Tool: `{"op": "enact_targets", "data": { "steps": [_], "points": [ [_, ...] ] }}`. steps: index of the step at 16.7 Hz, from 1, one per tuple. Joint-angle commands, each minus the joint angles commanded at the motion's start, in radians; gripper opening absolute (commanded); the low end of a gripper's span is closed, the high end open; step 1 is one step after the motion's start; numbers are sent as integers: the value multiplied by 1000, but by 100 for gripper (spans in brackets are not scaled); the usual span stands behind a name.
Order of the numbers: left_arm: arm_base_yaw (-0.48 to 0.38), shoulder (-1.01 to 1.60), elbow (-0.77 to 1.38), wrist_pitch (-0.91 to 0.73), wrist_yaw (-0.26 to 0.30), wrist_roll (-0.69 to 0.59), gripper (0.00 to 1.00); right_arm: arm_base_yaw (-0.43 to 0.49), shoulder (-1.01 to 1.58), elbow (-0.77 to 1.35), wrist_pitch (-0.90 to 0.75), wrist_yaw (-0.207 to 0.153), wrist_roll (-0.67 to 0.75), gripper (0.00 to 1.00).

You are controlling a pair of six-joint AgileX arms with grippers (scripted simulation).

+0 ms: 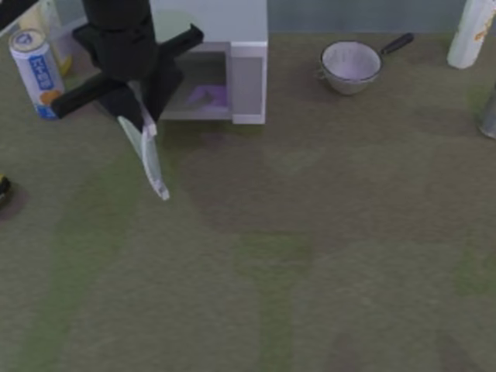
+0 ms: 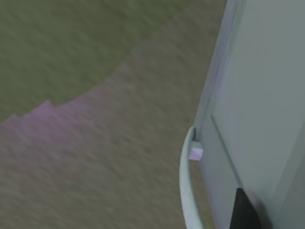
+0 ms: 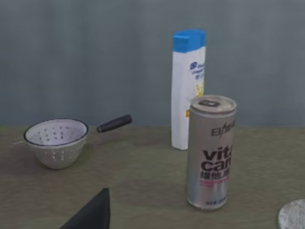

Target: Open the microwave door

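Note:
The silver-grey microwave [image 1: 225, 23] stands at the table's back left, and its purple-tinted inside [image 1: 205, 93] is exposed. The microwave door [image 1: 151, 159] is swung far out toward the table's front. My left arm reaches over the microwave, with my left gripper [image 1: 141, 116] down at the door's free edge near the handle. In the left wrist view the door panel [image 2: 257, 95] fills one side, and its curved white handle [image 2: 185, 191] stands off it. My right gripper [image 3: 93, 214] is outside the top view; only a dark part of it shows in its wrist view.
A white colander [image 1: 350, 66] with a black handle sits right of the microwave. A white shampoo bottle [image 1: 471, 31] and a silver can [image 3: 209, 152] stand at the back right. A blue-and-white can [image 1: 35, 70] stands at the far left, and a small dark object [image 1: 4, 190] lies at the left edge.

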Motion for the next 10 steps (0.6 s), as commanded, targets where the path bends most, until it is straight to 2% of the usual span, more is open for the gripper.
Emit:
{"op": "enact_targets", "data": {
  "steps": [10],
  "points": [
    [-1,-9,-11,4,1,17,0,0,0,0,0,0,0,100]
  ]
}}
